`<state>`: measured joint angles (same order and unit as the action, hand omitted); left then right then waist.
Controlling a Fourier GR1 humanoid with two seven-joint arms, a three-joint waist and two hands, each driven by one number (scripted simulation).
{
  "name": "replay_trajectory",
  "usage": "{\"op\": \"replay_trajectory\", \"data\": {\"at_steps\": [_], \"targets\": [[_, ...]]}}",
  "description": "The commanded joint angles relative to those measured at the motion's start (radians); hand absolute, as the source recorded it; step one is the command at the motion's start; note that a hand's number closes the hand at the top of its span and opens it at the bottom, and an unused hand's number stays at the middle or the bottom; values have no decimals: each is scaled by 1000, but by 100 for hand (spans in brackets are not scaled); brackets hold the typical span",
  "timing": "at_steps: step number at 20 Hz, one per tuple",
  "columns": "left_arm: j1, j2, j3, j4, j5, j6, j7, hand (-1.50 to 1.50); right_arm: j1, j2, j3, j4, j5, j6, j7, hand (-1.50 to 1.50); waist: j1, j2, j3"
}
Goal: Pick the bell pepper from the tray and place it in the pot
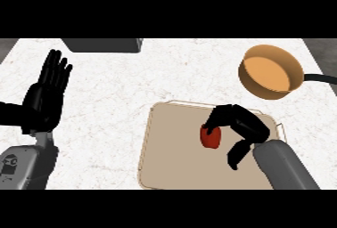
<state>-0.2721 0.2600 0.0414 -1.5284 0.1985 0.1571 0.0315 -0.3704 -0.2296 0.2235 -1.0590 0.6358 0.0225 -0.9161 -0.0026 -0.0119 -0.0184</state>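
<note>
Bell pepper sits on the tray, right hand curled round it.

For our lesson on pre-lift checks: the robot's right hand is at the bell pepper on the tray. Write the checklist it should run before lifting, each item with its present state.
1. Bell pepper lies on the tray: ok.
2. Right hand has its fingers curled over the bell pepper: ok.
3. Hold closed on both sides of the bell pepper: cannot tell.
4. Pot upright, mouth open, nothing visible inside: ok.
5. Counter between tray and pot bare: ok.
6. Left hand open at the view's left, apart from the tray: ok.
</note>
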Motion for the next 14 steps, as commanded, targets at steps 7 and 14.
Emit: {"op": "replay_trajectory", "data": {"at_steps": [7, 14], "targets": [[31, -24, 8, 0, -17, -15, -42, 0, 85, 101, -14, -84, 11, -79, 33, 150, 1, 11, 18], [-16, -12, 1, 13, -24, -11, 7, 0, -68, 208, 63, -112, 308, -142, 598, 150, 16, -1, 10]]}}
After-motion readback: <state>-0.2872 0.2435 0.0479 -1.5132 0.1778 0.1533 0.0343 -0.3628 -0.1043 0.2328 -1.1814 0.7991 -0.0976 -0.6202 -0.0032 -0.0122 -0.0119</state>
